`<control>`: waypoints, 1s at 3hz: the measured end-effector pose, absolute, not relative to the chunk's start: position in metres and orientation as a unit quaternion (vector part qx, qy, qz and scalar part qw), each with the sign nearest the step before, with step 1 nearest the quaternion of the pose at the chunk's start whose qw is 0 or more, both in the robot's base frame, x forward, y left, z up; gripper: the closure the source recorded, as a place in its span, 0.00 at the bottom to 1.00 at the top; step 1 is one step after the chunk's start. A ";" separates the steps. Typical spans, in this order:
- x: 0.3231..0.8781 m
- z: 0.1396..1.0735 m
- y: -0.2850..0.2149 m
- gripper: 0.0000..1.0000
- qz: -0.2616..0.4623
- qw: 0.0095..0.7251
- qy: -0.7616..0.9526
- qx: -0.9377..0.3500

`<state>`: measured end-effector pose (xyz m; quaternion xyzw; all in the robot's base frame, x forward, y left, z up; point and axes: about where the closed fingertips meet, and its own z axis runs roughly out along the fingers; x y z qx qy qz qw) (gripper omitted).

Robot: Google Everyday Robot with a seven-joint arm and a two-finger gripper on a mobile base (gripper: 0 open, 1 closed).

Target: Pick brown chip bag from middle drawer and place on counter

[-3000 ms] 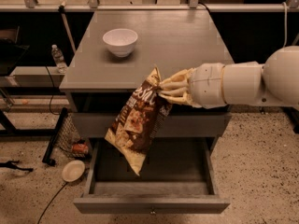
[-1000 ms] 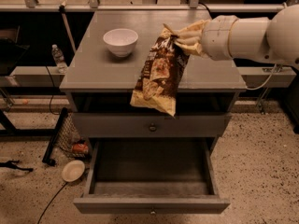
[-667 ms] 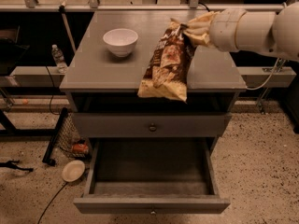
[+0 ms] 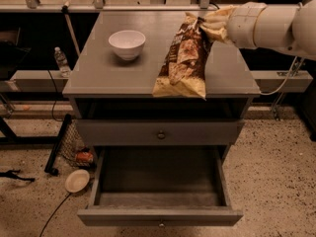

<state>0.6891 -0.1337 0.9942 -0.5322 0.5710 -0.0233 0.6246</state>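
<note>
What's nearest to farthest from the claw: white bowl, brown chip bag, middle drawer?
The claw is over the counter, right side.
1. brown chip bag, gripped by it.
2. white bowl, counter's left.
3. middle drawer, low in front.

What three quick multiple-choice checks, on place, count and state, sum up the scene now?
1. The brown chip bag is: A in the drawer; B over the counter, gripped at its top; C on the floor.
2. Bowls on the counter: A one; B two; C none.
3. The middle drawer is: A shut; B open, empty; C open, holding the bag.
Answers: B, the gripper over the counter's right rear clamps its top; A, one white bowl; B, bare floor shows.
</note>
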 end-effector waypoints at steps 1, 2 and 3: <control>0.689 0.994 -0.131 0.59 -0.022 0.624 0.570 -0.533; 0.689 0.993 -0.129 0.36 -0.020 0.624 0.569 -0.535; 0.690 0.992 -0.125 0.05 -0.018 0.624 0.568 -0.536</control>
